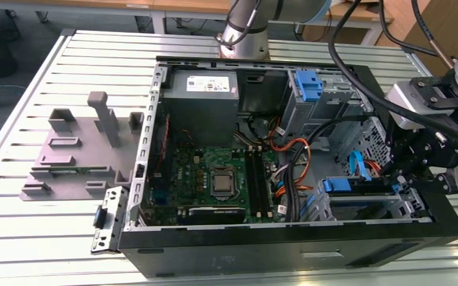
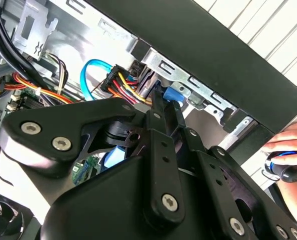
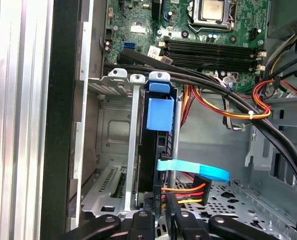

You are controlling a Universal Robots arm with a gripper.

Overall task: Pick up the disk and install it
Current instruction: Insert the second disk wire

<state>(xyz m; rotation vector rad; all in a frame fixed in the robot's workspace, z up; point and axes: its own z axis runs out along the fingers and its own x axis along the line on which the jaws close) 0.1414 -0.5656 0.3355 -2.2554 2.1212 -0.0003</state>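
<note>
The disk (image 3: 158, 115) stands on edge in a slot of the metal drive cage (image 3: 101, 85) at the corner of the open computer case; its blue carrier faces the first wrist camera. In the exterior view the disk (image 1: 360, 186) sits in the cage at the case's right front. My gripper (image 3: 160, 212) is at the disk's near end, one finger on each side of it, close beside a plug with red, yellow and black wires (image 3: 186, 191). In the second wrist view the gripper (image 2: 166, 107) points at the blue carrier tip (image 2: 172, 94). From the exterior view the gripper (image 1: 392, 179) hangs over the cage.
A flat blue data cable (image 3: 193, 170) and thick black cables (image 3: 228, 95) run past the disk. The motherboard (image 1: 213, 179), grey power-supply box (image 1: 201, 89) and a tall blue bracket (image 1: 309, 86) fill the case. A grey fixture (image 1: 78, 149) lies on the slatted table. A person's hand (image 2: 288, 145) rests outside the case.
</note>
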